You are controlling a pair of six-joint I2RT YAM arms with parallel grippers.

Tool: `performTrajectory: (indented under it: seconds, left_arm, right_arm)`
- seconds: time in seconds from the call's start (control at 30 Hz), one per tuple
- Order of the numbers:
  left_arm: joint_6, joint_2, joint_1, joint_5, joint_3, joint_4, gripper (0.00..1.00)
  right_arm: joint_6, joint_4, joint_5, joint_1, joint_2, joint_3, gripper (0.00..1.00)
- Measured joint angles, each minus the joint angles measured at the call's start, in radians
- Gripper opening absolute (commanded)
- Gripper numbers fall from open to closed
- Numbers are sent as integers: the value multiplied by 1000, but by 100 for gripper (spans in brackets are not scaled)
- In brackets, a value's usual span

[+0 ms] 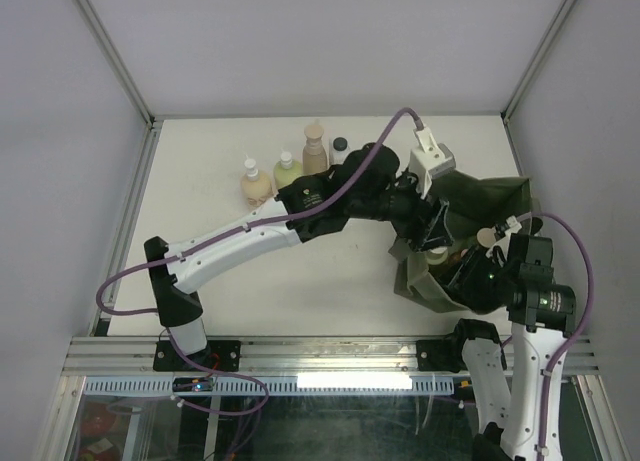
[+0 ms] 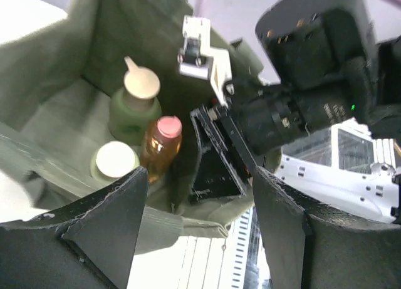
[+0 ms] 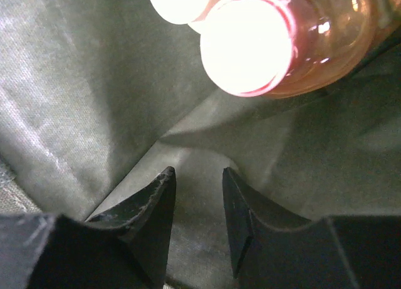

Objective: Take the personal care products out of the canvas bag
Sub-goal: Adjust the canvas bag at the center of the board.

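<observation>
Three bottles (image 2: 160,152) stand in the canvas bag (image 2: 56,69) beyond the wide left end effector (image 2: 199,176) and narrow, empty right end effector (image 3: 198,171).

I find no lettering I can read. The bottles (image 1: 285,171) on my table and in my canvas bag (image 2: 62,82) show no legible labels; the faint white marks on my right arm's black housing (image 2: 294,113) are too blurred.

left arm (image 1: 250,236): we reach from lower left to centre right
left gripper (image 2: 199,176): our jaws wide apart
right gripper (image 3: 197,176): our jaws narrowly parted
</observation>
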Motion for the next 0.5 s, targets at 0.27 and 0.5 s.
performTrajectory:
  seconds: [0.27, 0.5]
  left_arm:
    - [34, 0, -43, -49, -205, 8, 72]
    - [76, 0, -43, -75, -269, 14, 74]
  right_arm:
    - [161, 54, 75, 0, -60, -22, 41]
    - [230, 53, 53, 0, -60, -84, 38]
